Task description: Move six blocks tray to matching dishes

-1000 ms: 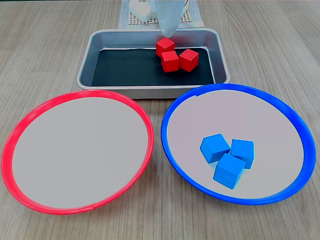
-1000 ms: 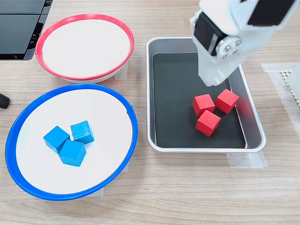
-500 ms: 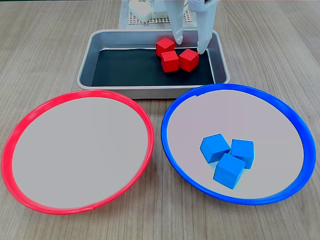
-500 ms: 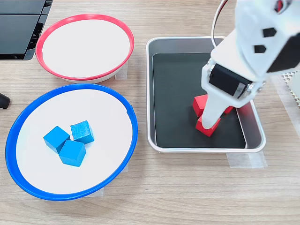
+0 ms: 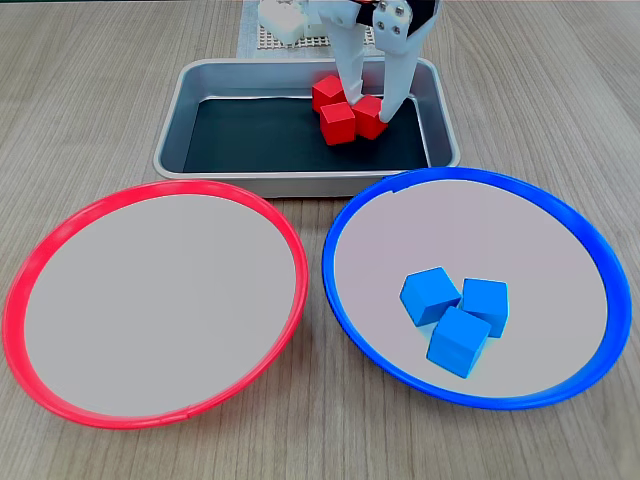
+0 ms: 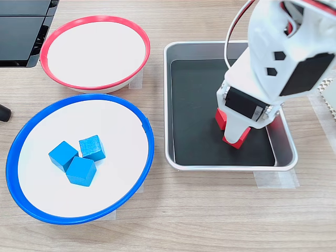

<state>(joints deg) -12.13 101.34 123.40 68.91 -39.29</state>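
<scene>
The gripper [image 5: 372, 113] has been lowered into the tray [image 5: 190, 105] since a second ago — fingers [image 5: 354, 90] now narrowed astride one red block [image 5: 369, 117], two more just beside. Blue blocks [image 5: 455, 315] are sorted; red-rimmed dish [image 5: 40, 250] awaits.

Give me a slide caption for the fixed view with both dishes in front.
Gripper straddles a red block in the tray; three blue blocks lie in the blue-rimmed dish.

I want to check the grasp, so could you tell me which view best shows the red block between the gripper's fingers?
The fixed view from the front shows it best: the gripper straddles the right red block, one finger either side. In the other fixed view, the arm partly hides that block.
</scene>
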